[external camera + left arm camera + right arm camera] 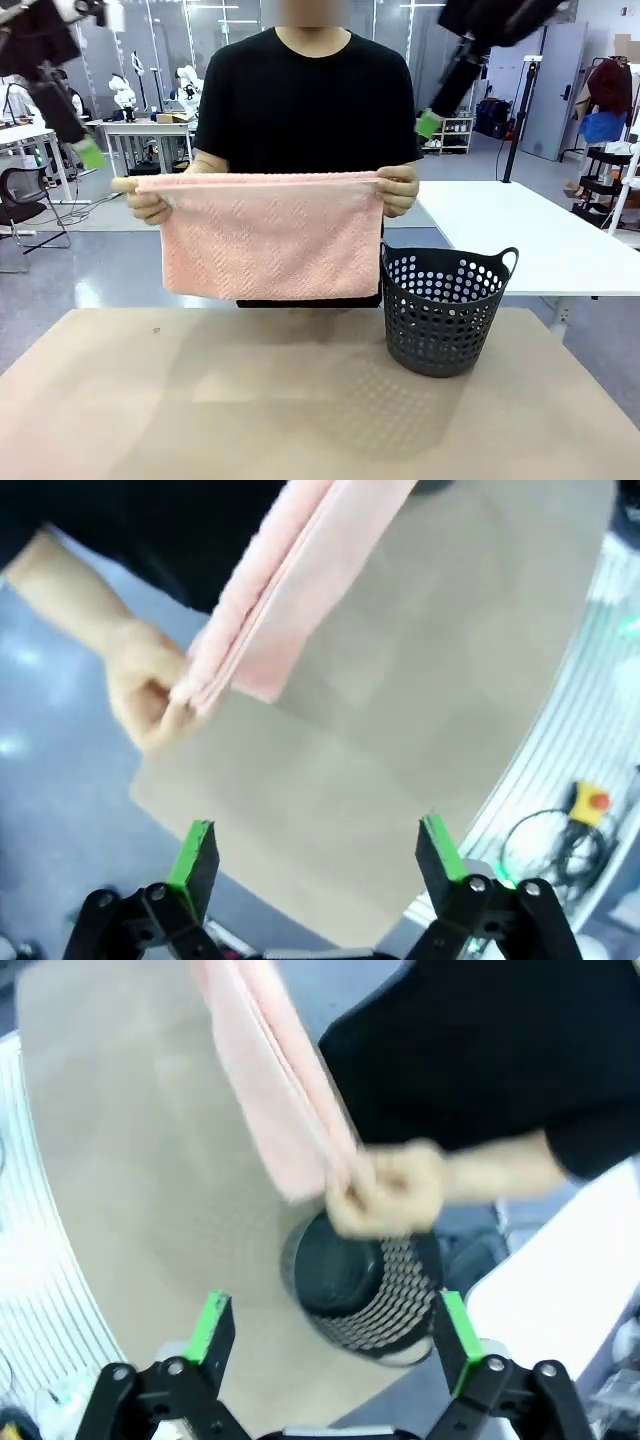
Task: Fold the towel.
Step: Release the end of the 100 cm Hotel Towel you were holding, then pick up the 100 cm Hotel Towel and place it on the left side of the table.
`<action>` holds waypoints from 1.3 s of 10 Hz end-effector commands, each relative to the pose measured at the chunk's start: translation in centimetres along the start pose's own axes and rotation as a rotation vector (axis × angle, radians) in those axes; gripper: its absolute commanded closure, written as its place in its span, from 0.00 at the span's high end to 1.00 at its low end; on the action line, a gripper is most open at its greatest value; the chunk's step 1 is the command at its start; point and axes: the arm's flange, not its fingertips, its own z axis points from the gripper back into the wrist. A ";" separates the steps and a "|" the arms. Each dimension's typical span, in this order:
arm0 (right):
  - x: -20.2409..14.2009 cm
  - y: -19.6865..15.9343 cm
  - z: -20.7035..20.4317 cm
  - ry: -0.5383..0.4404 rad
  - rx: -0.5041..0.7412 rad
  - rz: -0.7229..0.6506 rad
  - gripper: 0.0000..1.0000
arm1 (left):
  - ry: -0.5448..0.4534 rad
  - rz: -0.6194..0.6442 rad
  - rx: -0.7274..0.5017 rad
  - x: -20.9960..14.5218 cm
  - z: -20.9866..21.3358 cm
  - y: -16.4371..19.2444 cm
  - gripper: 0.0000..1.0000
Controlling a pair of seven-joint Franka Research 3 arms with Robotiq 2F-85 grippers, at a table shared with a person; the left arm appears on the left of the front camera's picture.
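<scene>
A person at the far side holds the pale pink towel (265, 240) up by its two top corners, and it hangs doubled over above the table's far edge. My left gripper (316, 832) is raised at the upper left, open and empty, with the towel (270, 610) and one hand ahead of it. One green pad (90, 153) of it shows to the left of the towel. My right gripper (332, 1305) is raised at the upper right, open and empty, looking down on the towel (285, 1110) and the other hand. Its green pad (428, 123) hangs above that hand.
A dark perforated basket (445, 310) stands on the tan table (200, 400) at the right, just below the towel's right corner; the same basket (365, 1290) lies under the person's hand in the right wrist view. A white table (530, 230) stands behind on the right.
</scene>
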 end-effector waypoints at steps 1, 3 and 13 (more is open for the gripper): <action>-3.5 1.5 0.8 0.053 -0.043 -0.248 1.00 | -0.035 0.231 0.078 -4.3 1.6 -0.7 1.00; -4.2 2.0 1.5 0.045 -0.084 -0.353 1.00 | -0.080 0.303 0.038 -5.6 2.3 -0.7 1.00; -4.9 1.4 2.0 0.045 -0.054 -0.366 1.00 | -0.055 0.291 0.035 -6.5 3.4 0.0 1.00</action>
